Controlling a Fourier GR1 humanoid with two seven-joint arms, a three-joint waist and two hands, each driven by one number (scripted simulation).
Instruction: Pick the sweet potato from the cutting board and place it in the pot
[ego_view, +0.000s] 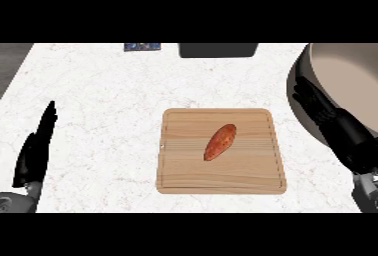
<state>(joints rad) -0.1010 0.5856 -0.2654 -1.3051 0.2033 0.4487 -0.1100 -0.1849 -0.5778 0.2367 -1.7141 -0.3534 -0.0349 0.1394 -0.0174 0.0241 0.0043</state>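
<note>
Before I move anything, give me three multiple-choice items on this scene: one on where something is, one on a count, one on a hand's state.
1. Where on the white marbled counter does the orange-red, tapered sweet potato lie?
A. in the large beige pot
B. on the pale wooden cutting board
C. beside the board

2. How many things lie on that board?
A. three
B. two
C. one

3. How is the robot's black right hand?
A. open, fingers straight, holding nothing
B. curled round the sweet potato
C. shut in a fist

Key: B, it lies slantwise near the board's middle, away from the pot; C, only the sweet potato shows on the wood; A, the straight fingers lie in front of the pot, apart from the board.
</note>
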